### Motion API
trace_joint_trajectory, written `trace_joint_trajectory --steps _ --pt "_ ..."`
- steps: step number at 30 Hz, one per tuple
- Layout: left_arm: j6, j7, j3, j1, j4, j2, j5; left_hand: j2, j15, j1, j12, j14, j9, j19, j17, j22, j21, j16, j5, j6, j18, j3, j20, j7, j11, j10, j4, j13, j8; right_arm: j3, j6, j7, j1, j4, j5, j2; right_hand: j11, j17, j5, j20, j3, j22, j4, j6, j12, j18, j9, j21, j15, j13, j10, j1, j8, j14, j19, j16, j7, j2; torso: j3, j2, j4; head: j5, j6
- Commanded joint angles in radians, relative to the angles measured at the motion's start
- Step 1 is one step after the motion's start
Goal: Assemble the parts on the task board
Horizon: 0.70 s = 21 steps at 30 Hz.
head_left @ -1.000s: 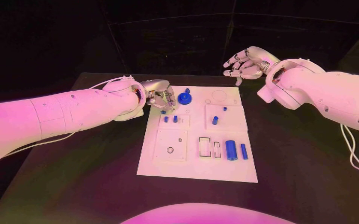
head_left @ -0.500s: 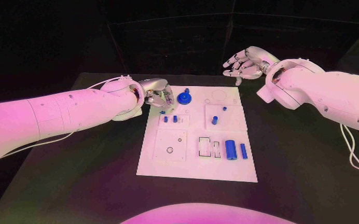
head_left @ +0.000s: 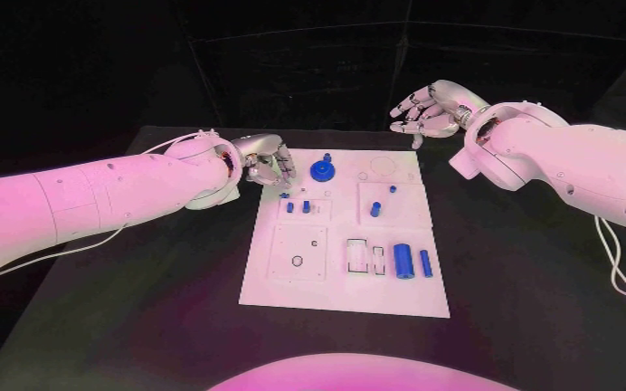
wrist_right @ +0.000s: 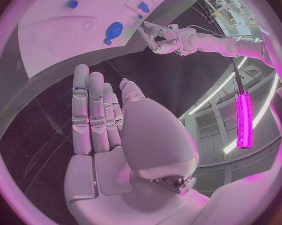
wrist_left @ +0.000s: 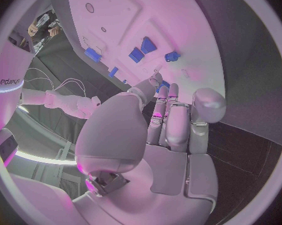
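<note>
While hovering at the board's [head_left: 342,291] far left corner, left hand's fingers [wrist_left: 173,110] nearly closed — blue knob [head_left: 322,170] just beyond them, upright, nearer this hand. Right hand [head_left: 428,110] well off, fingers open, holding nothing.
</note>
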Motion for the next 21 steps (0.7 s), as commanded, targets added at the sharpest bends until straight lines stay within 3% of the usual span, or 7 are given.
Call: trace_joint_trajectory --steps 1,9,21 --pt "0.013 0.013 0.000 0.001 -0.001 -0.003 0.026 -0.016 0.010 0.000 -0.007 -0.005 -0.003 -0.014 -0.019 -0.023 -0.024 -0.014 -0.003 -0.012 -0.001 -0.009 0.000 0.001 0.002 -0.012 0.001 0.000 -0.007 0.001 0.003 0.006 0.002 0.000 0.002 -0.001 -0.001 -0.002 0.004 0.001 -0.007 -0.001 -0.001 -0.006 0.007 0.003 -0.001 -0.003 -0.002 -0.001 -0.007 0.008 0.003 -0.005 0.009 0.004 -0.002 0.004 0.0003 0.000 0.0011 0.001 0.000" --pt "0.042 -0.007 -0.001 -0.001 -0.019 0.000 -0.024 -0.036 0.013 -0.004 -0.012 -0.021 -0.009 -0.035 -0.048 -0.060 -0.065 -0.035 -0.003 -0.024 0.007 -0.038 0.006 0.000 0.004 -0.032 0.004 0.004 -0.016 0.001 0.003 0.006 0.002 0.001 0.002 -0.002 -0.001 -0.002 0.004 0.001 -0.007 -0.001 -0.001 -0.006 0.007 0.003 -0.001 -0.003 -0.002 -0.001 -0.007 0.008 0.003 -0.005 0.009 0.004 -0.002 0.004 -0.0012 0.000 -0.0008 0.004 -0.002" --pt "0.066 -0.018 -0.002 -0.006 -0.046 0.025 -0.064 -0.031 0.009 0.005 0.003 -0.023 -0.006 -0.036 -0.049 -0.060 -0.068 -0.033 -0.003 -0.005 0.009 -0.056 0.006 -0.009 -0.002 -0.018 0.007 0.011 -0.006 0.001 0.003 0.006 0.002 0.002 0.002 -0.002 -0.001 -0.002 0.004 0.001 -0.007 -0.001 -0.001 -0.006 0.007 0.003 -0.001 -0.003 -0.002 -0.001 -0.007 0.008 0.003 -0.005 0.009 0.004 -0.002 0.004 -0.0008 0.001 -0.0014 0.004 -0.005"
